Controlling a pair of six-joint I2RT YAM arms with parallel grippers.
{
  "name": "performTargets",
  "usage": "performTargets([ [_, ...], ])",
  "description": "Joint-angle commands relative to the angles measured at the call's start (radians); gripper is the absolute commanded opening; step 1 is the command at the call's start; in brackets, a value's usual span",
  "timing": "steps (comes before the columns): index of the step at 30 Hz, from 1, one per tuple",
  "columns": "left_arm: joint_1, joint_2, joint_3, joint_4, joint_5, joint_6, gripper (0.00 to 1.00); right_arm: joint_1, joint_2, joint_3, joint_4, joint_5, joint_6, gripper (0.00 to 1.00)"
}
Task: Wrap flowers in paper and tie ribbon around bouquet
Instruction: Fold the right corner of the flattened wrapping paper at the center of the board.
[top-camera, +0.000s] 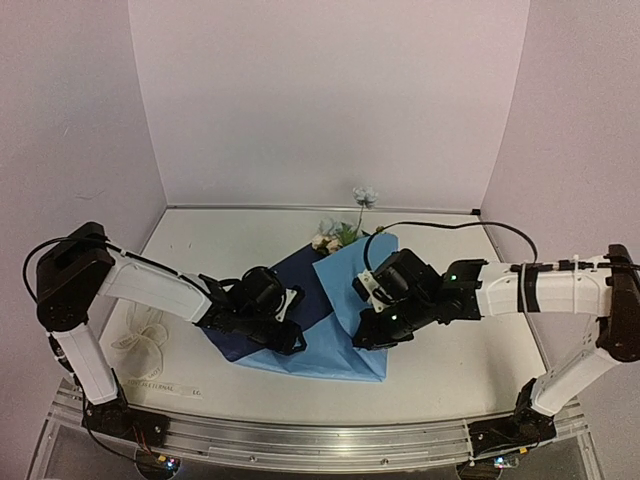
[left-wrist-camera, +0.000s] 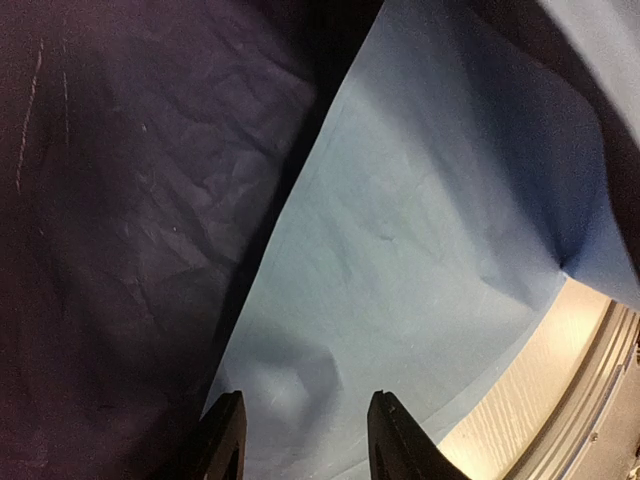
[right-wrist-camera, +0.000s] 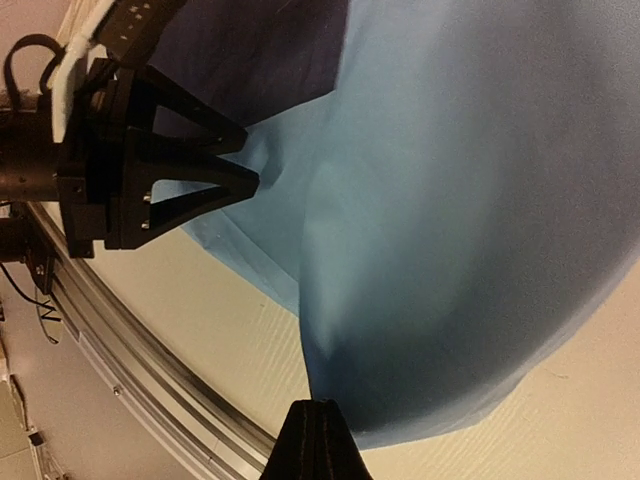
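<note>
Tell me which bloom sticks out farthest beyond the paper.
The lone pale blue bloom on its thin stem; the cream and blue cluster sits right at the top edge of the paper.

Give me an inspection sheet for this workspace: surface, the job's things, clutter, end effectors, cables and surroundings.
Surface: pale table, carrying the job's things.
Job's things: paper lies mid-table, partly folded, its right flap raised. The flowers poke out at its far end. The ribbon lies loose by the left arm's base, not tied.
Clutter: nothing seen.
End effectors: left end effector has its jaws apart against the paper. The right end effector is shut on the paper's edge.
Cables: black cable loops over the table behind the right arm.
Surroundings: plain walls on three sides and a metal rail at the near edge.
</note>
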Motion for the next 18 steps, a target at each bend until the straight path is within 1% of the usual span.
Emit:
performTargets([
  [1, -0.003, -0.120, -0.006, -0.038, -0.027, 0.013, 0.47, -0.046, 0.092, 0.063, 0.109, -0.175, 0.056, 0.00],
  [6, 0.003, -0.188, -0.018, -0.067, -0.018, 0.013, 0.52, -0.077, 0.201, 0.106, 0.170, -0.241, 0.106, 0.00],
  [10, 0.042, -0.198, -0.014, -0.050, 0.063, 0.009, 0.54, -0.081, 0.271, 0.134, 0.203, -0.291, 0.132, 0.00],
  [13, 0.064, -0.187, 0.004, -0.046, 0.112, 0.014, 0.58, -0.081, 0.290, 0.131, 0.213, -0.302, 0.135, 0.00],
  [15, 0.067, -0.163, 0.024, -0.049, 0.138, 0.020, 0.61, -0.084, 0.292, 0.125, 0.214, -0.305, 0.131, 0.04],
  [18, 0.067, -0.109, 0.067, -0.049, 0.184, 0.022, 0.63, -0.092, 0.284, 0.118, 0.217, -0.327, 0.130, 0.17],
])
